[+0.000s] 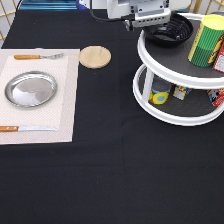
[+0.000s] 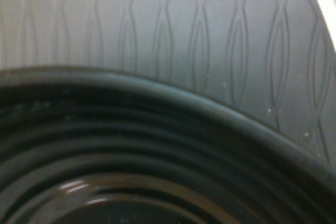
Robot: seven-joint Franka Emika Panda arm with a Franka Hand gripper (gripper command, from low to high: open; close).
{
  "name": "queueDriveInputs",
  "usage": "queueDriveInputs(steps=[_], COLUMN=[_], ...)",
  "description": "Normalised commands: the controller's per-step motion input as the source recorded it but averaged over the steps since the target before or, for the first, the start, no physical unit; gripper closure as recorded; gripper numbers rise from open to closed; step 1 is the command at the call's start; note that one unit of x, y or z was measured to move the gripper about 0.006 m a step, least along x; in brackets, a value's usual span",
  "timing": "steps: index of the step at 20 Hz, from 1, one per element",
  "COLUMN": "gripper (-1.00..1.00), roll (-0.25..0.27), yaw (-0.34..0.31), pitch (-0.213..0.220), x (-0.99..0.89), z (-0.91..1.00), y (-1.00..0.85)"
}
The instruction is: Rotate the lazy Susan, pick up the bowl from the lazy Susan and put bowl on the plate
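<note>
The gripper (image 1: 150, 21) is at the exterior view's top, right of centre, directly over the far-left edge of the bowl (image 1: 172, 31). The hand's grey-and-white body covers that part of the bowl, and the pictures do not show how wide the tool stands or whether it has hold of anything; this cannot be told.

The bowl is black, shallow and glossy. It sits on the upper tier of the lazy Susan (image 1: 165, 75), toward that tier's left and far side. In the wrist view the bowl (image 2: 150, 165) fills the lower part of the picture, its ribbed inner wall and rounded rim seen from close above, with the dark grey patterned tier surface (image 2: 187, 45) beyond the rim.

The lazy Susan stands at the exterior view's right. Its upper tier also carries a yellow-and-green striped can (image 1: 207, 41), just beside the bowl on the right. The lower tier holds several small containers (image 1: 160, 92) between the white posts.

The plate (image 1: 30, 89) is silver and lies on a pale placemat (image 1: 65, 100) at the exterior view's left, well apart from the lazy Susan. A fork (image 1: 37, 56) lies above the plate and a knife (image 1: 25, 128) below it, both on the mat. A round wooden coaster (image 1: 95, 56) lies on the black tablecloth (image 1: 110, 175) between the mat and the lazy Susan.
</note>
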Motion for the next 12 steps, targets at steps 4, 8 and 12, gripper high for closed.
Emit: queueDriveInputs(steps=[4, 8, 12], gripper=[1.0, 1.0, 1.0], roll=[0.023, 0.052, 0.098], yaw=[0.0, 0.01, 0.02], pitch=[-0.079, -0.034, -0.001], x=[-0.18, -0.01, 0.03], z=[-0.23, -0.08, -0.04], y=[-0.05, -0.07, -0.17])
